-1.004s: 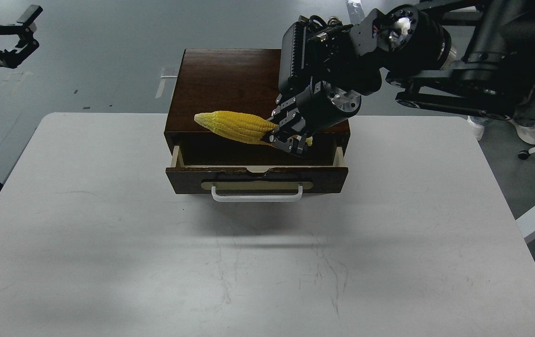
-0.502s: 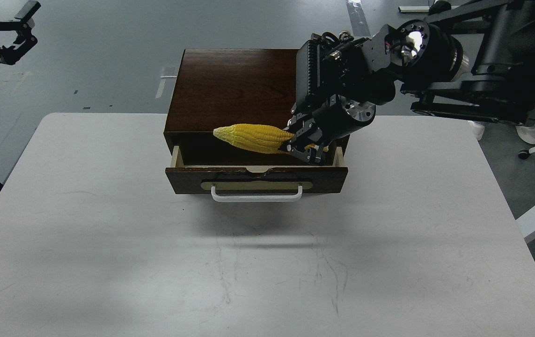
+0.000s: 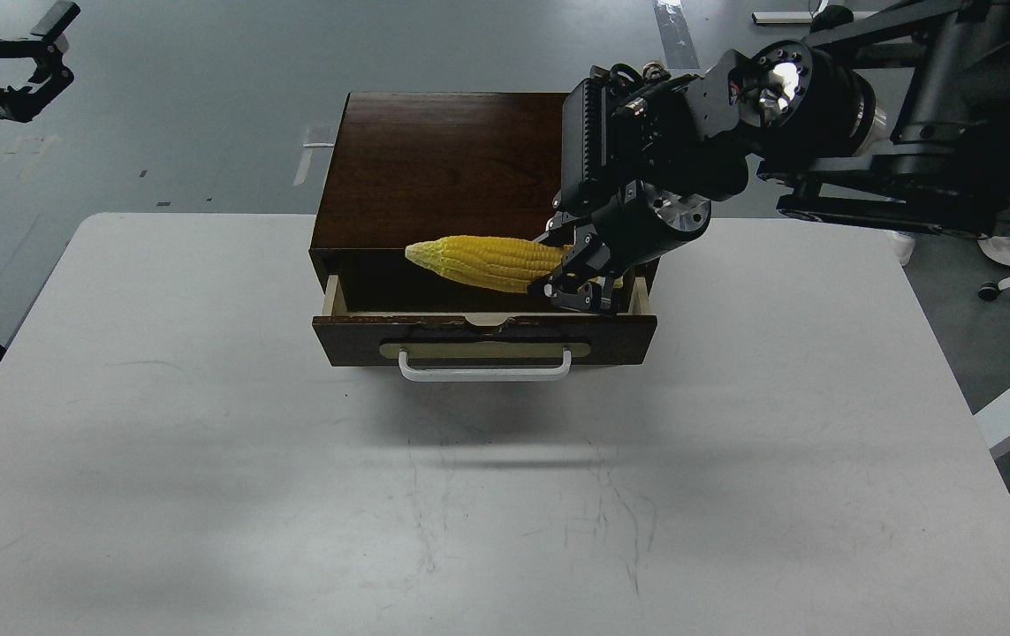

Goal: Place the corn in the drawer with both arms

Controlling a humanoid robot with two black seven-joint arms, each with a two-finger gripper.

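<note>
A dark brown wooden cabinet (image 3: 434, 168) sits toward the far side of a pale grey counter (image 3: 204, 442), near its middle. Its single wide drawer (image 3: 482, 334) is pulled partway out toward the viewer, showing pale inner sides and a dark, shadowed interior. The drawer front carries a white bar handle (image 3: 485, 367) on a beige oval plate. Whether anything rests on the drawer floor cannot be made out in the shadow.

A bright yellow corn (image 3: 487, 262) hangs lying nearly level over the open drawer, just in front of the cabinet's top edge. Its paler tapered tip points toward the cabinet's left side and its thick end points right.

The right gripper (image 3: 577, 281) reaches in from the cabinet's right side, above the drawer's right end. Its fingers are closed around the thick end of the corn and hold it up; the corn does not seem to touch the drawer.

The left gripper (image 3: 38, 53) is raised well away from the cabinet, far off to its left and beyond the counter's edge. Its fingers are spread apart and hold nothing.
</note>
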